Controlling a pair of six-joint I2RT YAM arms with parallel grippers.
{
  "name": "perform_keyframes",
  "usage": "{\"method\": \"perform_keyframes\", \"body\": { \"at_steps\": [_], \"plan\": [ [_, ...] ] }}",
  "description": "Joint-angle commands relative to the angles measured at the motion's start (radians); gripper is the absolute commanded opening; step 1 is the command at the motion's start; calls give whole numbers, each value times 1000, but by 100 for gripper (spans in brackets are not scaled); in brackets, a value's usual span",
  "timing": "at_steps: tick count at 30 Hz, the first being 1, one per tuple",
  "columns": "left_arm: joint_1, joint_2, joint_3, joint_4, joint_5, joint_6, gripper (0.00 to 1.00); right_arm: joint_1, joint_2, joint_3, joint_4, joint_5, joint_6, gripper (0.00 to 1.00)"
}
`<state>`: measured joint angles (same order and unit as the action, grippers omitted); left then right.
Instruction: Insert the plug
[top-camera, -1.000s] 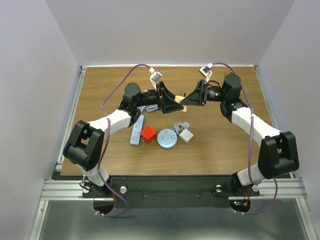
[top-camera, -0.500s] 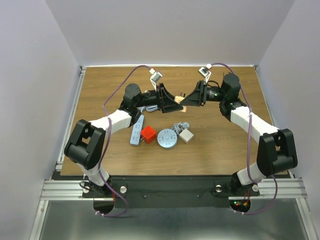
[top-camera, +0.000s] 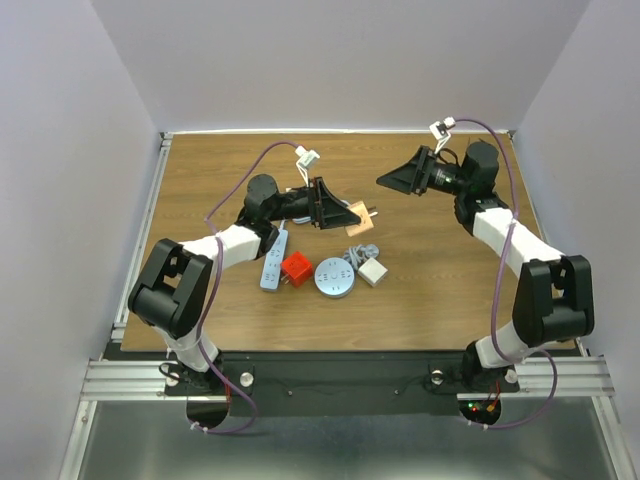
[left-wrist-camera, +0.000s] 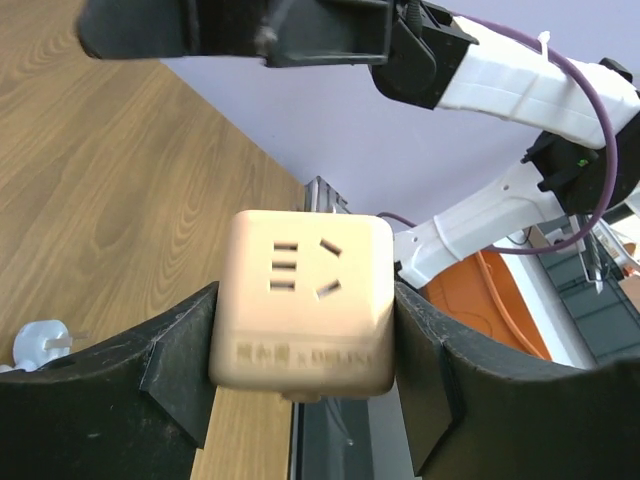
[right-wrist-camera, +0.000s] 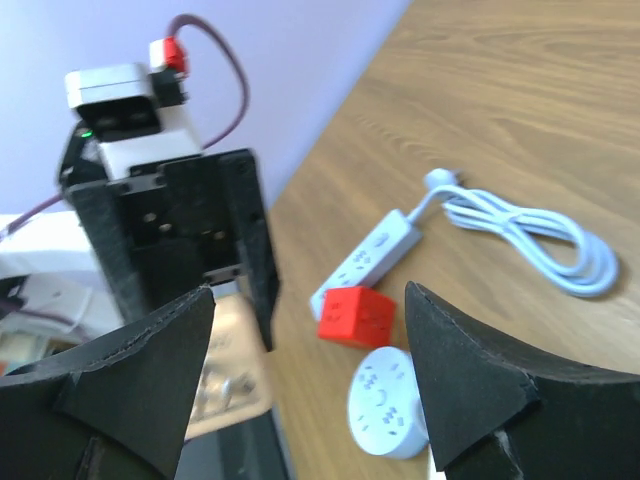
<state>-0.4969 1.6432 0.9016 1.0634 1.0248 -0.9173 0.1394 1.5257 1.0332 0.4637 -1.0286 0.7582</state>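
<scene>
My left gripper (top-camera: 340, 210) is shut on a tan cube socket (top-camera: 357, 213) and holds it above the table's middle. In the left wrist view (left-wrist-camera: 305, 345) the cube (left-wrist-camera: 305, 300) sits between both fingers, with its slotted face empty and towards the camera. Metal prongs (top-camera: 373, 211) stick out of the side that faces the right arm, and they show blurred in the right wrist view (right-wrist-camera: 215, 372). My right gripper (top-camera: 392, 179) is open and empty at the back right. A grey plug block with a coiled cable (top-camera: 372, 270) lies on the table.
A white power strip (top-camera: 273, 258), a red cube socket (top-camera: 296, 268) and a round grey socket (top-camera: 334, 277) lie in a row near the middle front. They also show in the right wrist view, with a coiled white cable (right-wrist-camera: 530, 235). A white plug (left-wrist-camera: 40, 345) lies on the wood.
My right gripper has drawn back from the tan cube, up and to the right. My left gripper now holds the cube and has shifted slightly.
</scene>
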Motion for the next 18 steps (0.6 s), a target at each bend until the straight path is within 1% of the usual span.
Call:
{"method": "perform_keyframes", "body": {
  "at_steps": [1,7,10,11,12,14,16,17,18],
  "plan": [
    [8,-17,16,101,24,-46,0,3,-58,64,-124,111,-160,82],
    [8,27,49,147,-46,-150,0,8,-173,-50,-161,208,-264,82],
    [9,43,65,51,-146,-158,0,25,-266,-119,-161,275,-312,82],
    [9,49,69,-35,-179,-155,0,35,-286,-134,-161,298,-325,82],
    [11,53,62,-51,-256,-172,0,57,-330,-151,-161,338,-351,82],
    [11,70,54,-51,-305,-212,0,95,-361,-189,-163,396,-375,81],
    [6,82,53,-48,-364,-256,0,193,-371,-194,-200,516,-436,82],
    [4,79,51,-49,-402,-265,0,272,-369,-196,-217,621,-453,81],
    [3,73,49,-57,-423,-267,0,310,-366,-199,-217,669,-468,81]
  ]
}}
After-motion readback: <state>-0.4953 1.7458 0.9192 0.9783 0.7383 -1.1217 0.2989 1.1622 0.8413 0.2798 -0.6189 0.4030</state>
